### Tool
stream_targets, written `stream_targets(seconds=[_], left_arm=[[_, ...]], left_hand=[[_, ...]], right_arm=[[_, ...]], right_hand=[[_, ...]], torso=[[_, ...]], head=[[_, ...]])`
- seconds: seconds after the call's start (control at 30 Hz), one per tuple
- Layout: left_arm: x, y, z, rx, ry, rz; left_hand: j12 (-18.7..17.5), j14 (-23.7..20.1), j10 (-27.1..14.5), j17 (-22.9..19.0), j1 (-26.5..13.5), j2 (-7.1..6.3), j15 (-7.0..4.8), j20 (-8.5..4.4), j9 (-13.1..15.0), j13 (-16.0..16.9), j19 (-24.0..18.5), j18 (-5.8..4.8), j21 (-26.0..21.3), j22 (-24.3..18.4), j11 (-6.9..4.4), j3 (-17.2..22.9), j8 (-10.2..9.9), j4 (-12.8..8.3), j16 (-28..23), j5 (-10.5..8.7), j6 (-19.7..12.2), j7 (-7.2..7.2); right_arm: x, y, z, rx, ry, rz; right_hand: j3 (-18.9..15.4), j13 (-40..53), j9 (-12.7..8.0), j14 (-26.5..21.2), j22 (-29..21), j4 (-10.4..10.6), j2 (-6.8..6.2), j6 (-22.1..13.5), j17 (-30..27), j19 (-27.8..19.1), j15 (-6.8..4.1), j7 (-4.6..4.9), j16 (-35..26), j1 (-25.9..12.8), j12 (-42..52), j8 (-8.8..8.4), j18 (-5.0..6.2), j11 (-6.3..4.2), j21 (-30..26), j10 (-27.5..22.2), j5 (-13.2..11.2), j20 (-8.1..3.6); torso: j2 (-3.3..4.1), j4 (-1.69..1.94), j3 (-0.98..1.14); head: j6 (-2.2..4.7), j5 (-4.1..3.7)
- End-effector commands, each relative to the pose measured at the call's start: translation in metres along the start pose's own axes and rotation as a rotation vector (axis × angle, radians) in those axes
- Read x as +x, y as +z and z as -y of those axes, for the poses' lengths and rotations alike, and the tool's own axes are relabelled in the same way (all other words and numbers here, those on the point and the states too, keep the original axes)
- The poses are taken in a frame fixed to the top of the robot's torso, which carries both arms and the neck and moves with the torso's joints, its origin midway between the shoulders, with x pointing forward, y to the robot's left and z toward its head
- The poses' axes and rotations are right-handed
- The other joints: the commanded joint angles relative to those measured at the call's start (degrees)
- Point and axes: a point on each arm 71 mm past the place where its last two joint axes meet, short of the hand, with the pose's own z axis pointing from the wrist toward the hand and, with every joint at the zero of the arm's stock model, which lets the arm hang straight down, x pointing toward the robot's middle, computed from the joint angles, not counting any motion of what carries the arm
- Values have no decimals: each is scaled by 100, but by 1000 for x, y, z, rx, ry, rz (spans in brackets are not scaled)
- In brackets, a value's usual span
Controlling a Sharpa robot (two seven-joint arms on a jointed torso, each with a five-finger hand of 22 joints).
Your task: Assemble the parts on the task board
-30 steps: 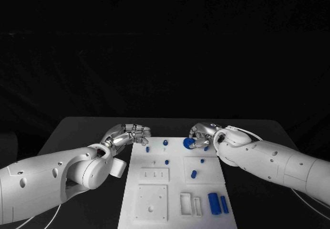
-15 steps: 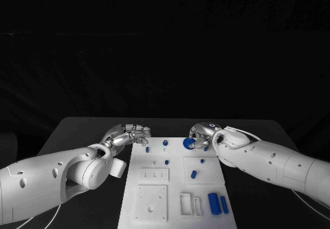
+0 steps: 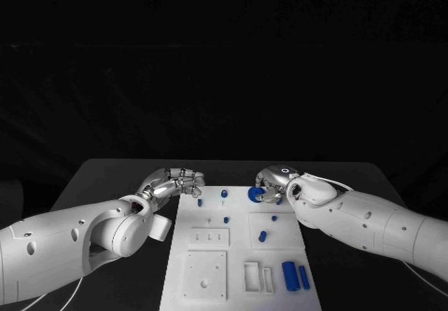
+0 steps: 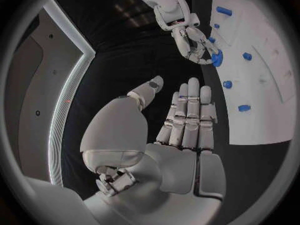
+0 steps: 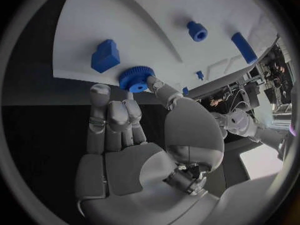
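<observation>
The white task board (image 3: 241, 245) lies lengthwise in the middle of the black table. At its far end stands a round blue gear (image 3: 255, 193), and my right hand (image 3: 272, 183) pinches the gear (image 5: 136, 78) between thumb and fingertips. A blue block (image 5: 105, 56) sits close beside the gear near the board's edge. My left hand (image 3: 175, 183) hovers by the board's far left corner, fingers straight (image 4: 190, 115) with the thumb apart, holding nothing. The left wrist view shows the right hand (image 4: 190, 37) on the gear (image 4: 217, 60).
Small blue pegs (image 3: 225, 193) (image 3: 200, 203) (image 3: 262, 236) stand along the board's far half. Two blue bars (image 3: 291, 276) (image 3: 304, 277) lie at the near right, next to a white frame (image 3: 259, 277). Black table (image 3: 112, 181) flanks the board on both sides.
My right arm has turned slightly, its hand staying on the gear. The left hand and the other parts have not moved.
</observation>
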Motion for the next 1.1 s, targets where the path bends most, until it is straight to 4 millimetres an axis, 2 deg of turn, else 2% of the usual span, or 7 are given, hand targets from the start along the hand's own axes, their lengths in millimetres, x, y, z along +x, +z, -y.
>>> stream_targets(seconds=[0.03,0.3,0.47,0.53,0.73,0.9,1.1], left_arm=[[3,1,2,12,-1,-17],[2,0,2,11,-1,-15],[1,0,2,12,-1,-13],[1,0,2,12,-1,-13],[0,-1,2,12,0,-10],[1,-1,2,12,0,-11],[1,-1,2,12,-1,-13]], left_hand=[[-34,-4,8,6,-47,27,30,16,-9,-5,-40,115,-19,5,49,7,-24,-39,-26,-30,-8,35],[-36,-3,9,9,-47,29,30,16,-10,-4,-40,115,-18,6,49,8,-24,-41,-28,-29,-7,35],[-36,-2,10,11,-48,29,30,16,-10,-4,-40,115,-18,6,49,9,-24,-43,-29,-29,-7,35],[-37,-2,10,11,-48,30,30,16,-10,-4,-40,115,-18,6,49,9,-24,-43,-29,-29,-7,35],[-37,-2,11,13,-48,31,30,16,-10,-4,-40,115,-17,7,48,10,-24,-45,-30,-28,-6,35],[-38,-1,12,15,-49,31,30,16,-10,-4,-39,115,-17,7,48,10,-24,-46,-31,-28,-6,35],[-39,0,13,17,-50,32,30,16,-11,-3,-39,115,-17,8,49,11,-24,-48,-33,-28,-6,35]], right_arm=[[8,-2,-2,-6,-51,-25],[2,-7,-5,-14,-56,43],[-4,-12,-17,-61,-117,100],[-6,-14,-21,-73,-124,117],[-12,-19,-36,-104,-144,163],[-16,-22,-54,-157,-171,204],[-17,-20,-77,-209,-180,212]], right_hand=[[-8,13,18,-8,100,29,-23,390,11,6,-49,54,-36,-1,3,28,264,-42,28,17,23,14],[41,30,59,4,94,174,-35,420,49,14,-67,38,-57,-54,12,13,264,-59,46,55,414,5],[109,45,78,11,90,240,-105,445,65,29,-76,28,-65,-20,27,13,264,-70,54,92,457,-2],[175,46,90,16,87,319,-175,460,77,41,-81,24,-71,2,27,8,264,-75,59,112,450,-3],[265,56,115,24,85,454,-277,488,101,57,-89,14,-81,45,30,2,264,-83,69,149,393,-5],[415,58,137,31,82,616,-383,508,127,69,-95,7,-95,124,20,-15,264,-90,73,174,212,-9],[479,47,152,37,84,749,-486,517,148,76,-95,7,-105,137,-3,-32,264,-90,81,177,79,-5]], torso=[[-2,0,0],[-1,-5,4],[-4,-10,3],[-4,-11,3],[-4,-11,3],[-1,-4,-2],[1,9,-9]], head=[[6,-3],[15,6],[22,17],[31,15],[48,18],[56,22],[62,65]])
